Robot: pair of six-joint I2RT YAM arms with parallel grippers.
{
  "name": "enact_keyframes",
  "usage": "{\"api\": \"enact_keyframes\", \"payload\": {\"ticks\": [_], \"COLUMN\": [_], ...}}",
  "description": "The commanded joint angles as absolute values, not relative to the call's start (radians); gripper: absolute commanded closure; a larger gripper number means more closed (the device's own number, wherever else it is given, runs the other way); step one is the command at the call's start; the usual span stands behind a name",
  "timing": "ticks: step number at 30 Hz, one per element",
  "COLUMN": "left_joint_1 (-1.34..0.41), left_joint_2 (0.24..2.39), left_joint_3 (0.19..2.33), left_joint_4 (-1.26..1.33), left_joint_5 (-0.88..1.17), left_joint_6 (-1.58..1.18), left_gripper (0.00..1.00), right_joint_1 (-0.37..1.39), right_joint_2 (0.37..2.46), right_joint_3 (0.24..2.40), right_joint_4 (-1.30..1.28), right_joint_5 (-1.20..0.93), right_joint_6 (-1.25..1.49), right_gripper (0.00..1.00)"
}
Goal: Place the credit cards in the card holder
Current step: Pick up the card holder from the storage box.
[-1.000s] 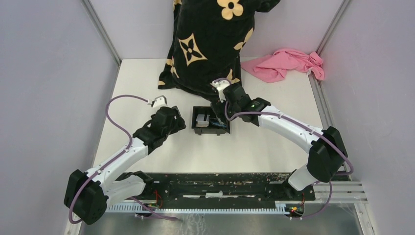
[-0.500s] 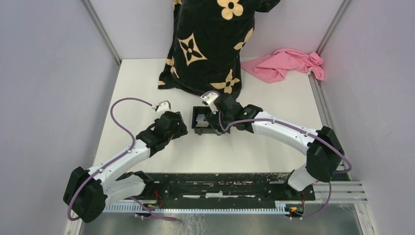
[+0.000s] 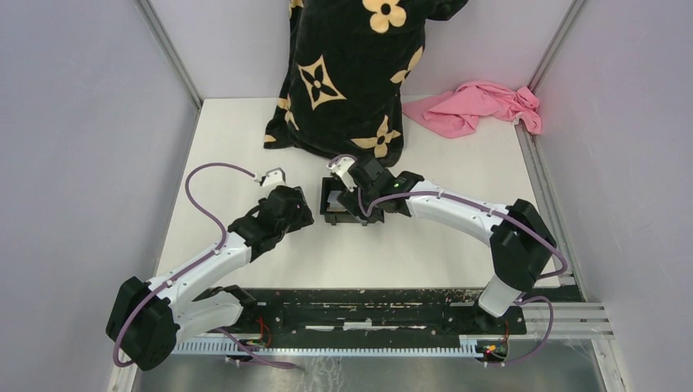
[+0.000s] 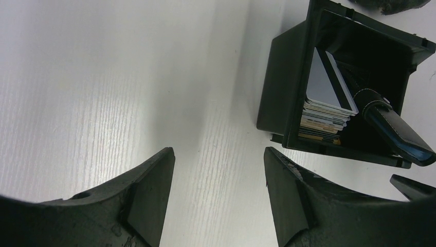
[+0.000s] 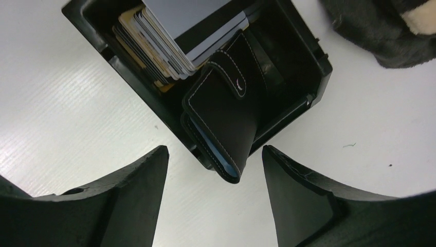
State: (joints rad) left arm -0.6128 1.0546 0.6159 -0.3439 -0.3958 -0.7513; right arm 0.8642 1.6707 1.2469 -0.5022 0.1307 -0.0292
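One card holder (image 5: pixel 226 116) rests against one card stack (image 5: pixel 195 25) in one tray (image 5: pixel 310 62) (both jaws spread, empty).

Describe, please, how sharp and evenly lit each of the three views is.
Top external: soft, even light, sharp throughout. Left wrist: the table is nearly washed out, a soft shadow band runs ahead of the left gripper, the tray is murky inside. Right wrist: the card holder shows crisp stitching, the right gripper is a dark silhouette.
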Motion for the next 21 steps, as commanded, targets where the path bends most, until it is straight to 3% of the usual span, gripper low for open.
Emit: {"api": "enact_keyframes", "payload": {"ticks": [1, 15, 21], "left_joint_1": [-0.617, -0.617, -0.617], "left_joint_2": [1.044, 1.042, 1.044], "left_joint_3": [0.622, 0.618, 0.618], "left_joint_4": [-0.325, -0.322, -0.319], "left_joint_5": [-0.434, -0.446, -0.448], "left_joint_6": [-0.795, -0.794, -0.79], "left_gripper": [0.28, 0.28, 0.29], "right_joint_1": [0.868, 0.868, 0.864], "right_joint_2": [1.683, 1.762, 1.779], "right_joint_3": [1.324, 1.377, 1.388], "right_joint_4": [-0.471, -0.474, -0.477], "right_joint_5": [0.12, 0.133, 0.138], "right_joint_6": [-0.059, -0.086, -0.092], "right_gripper": [0.27, 0.31, 0.42]}}
